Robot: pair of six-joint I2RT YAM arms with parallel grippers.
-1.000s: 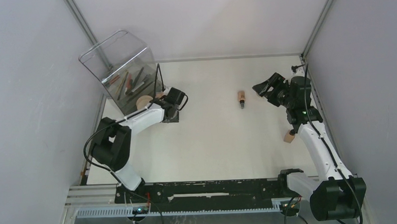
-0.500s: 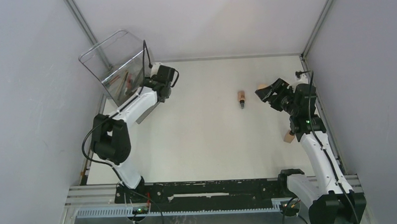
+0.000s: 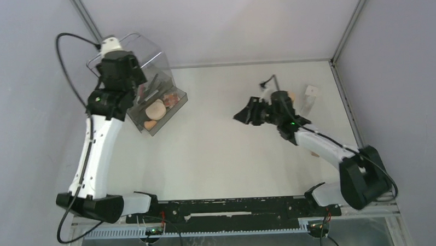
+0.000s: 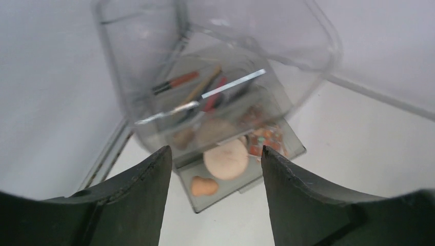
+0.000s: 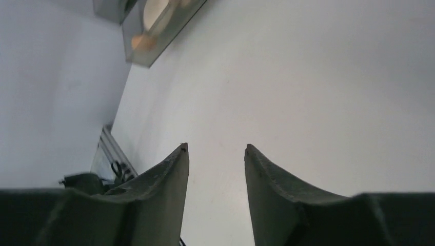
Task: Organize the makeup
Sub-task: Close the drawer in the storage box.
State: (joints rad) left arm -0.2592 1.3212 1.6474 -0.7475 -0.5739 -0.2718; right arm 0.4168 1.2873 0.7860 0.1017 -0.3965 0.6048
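The clear organizer [image 3: 159, 70] stands at the back left and holds makeup: a round peach disc [image 3: 155, 109], a beige sponge [image 3: 149, 125], a colourful palette [image 3: 172, 99], and pencils and brushes [image 3: 149, 84]. My left gripper [image 3: 128, 82] is raised above it, open and empty. The left wrist view looks down on the disc [image 4: 225, 159], the sponge [image 4: 204, 185] and a red pencil [image 4: 177, 82] between the open fingers. My right gripper [image 3: 247, 114] is open and empty over the table's middle; its wrist view [image 5: 215, 148] shows bare table. The tan bottle is hidden under the right arm.
A small white square item [image 3: 311, 91] and a peach piece [image 3: 291, 96] lie at the back right. Another tan bottle [image 3: 315, 153] peeks from under the right forearm. Grey walls close in on both sides. The organizer shows far off in the right wrist view [image 5: 154, 25].
My left arm has lifted from the organizer's front tray to high above it. My right arm has swung left and low over the table's middle, covering the bottle.
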